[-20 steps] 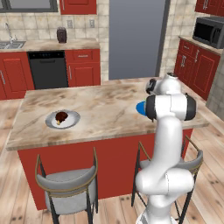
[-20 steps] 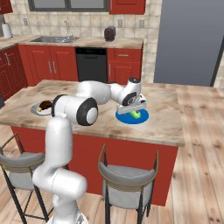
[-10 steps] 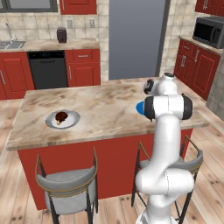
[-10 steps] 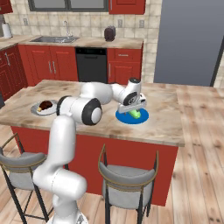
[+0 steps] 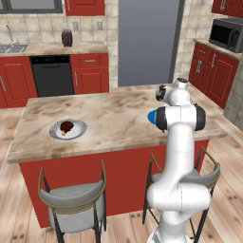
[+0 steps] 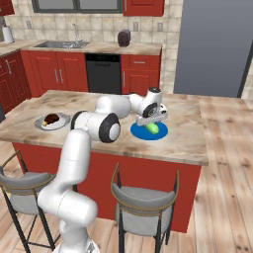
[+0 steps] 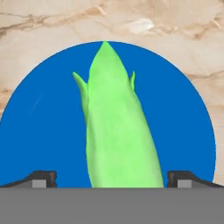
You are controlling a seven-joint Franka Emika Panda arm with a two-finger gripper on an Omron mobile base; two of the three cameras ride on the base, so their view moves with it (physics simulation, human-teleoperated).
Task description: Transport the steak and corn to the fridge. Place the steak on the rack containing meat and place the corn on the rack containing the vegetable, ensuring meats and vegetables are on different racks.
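Steak [image 5: 67,126] on grey plate [image 5: 79,129], island counter [image 5: 114,116].

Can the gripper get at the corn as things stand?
Probably yes: the gripper hangs open right above the corn, which lies alone on the blue plate, one fingertip on each side, nothing between.

The kitchen island [image 6: 188,133] has a beige marble top veined in brown, set on a red base. Two plates lie directly on it, well apart. A grey plate [image 5: 68,129] sits toward one end and bears the steak [image 5: 67,126] — a dark reddish lump. A round blue plate [image 7: 39,131] sits nearer the other end of the top, and the corn [image 7: 118,127] lies along its middle, its pointed tip reaching close to the plate's rim.
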